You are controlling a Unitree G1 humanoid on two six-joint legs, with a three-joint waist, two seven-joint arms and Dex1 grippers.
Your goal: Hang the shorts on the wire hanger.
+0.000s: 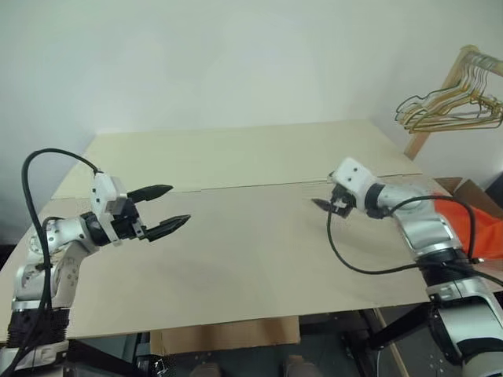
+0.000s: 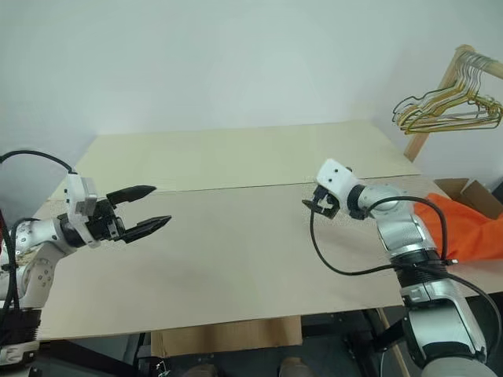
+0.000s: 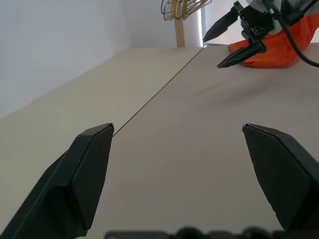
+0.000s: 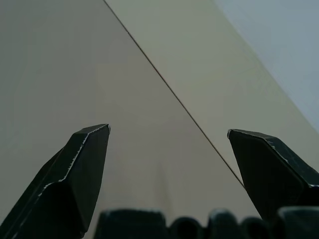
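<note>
shorts [image 2: 470, 228] heaped at table [image 2: 236, 259] edge | left wrist: right hand [image 3: 234, 42] spread before them

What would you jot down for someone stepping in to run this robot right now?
Left hand: open, empty, above the table.
Right hand: open, empty, over the table's right part.
Shorts: a bright orange heap at the table's right edge, behind the right arm.
Hangers: a bunch of wire hangers on a wooden rack beyond the table's far right corner; I can't pick out the job's own one.
Done: nothing. Left: take the shorts, fetch the hanger, hang them.
</note>
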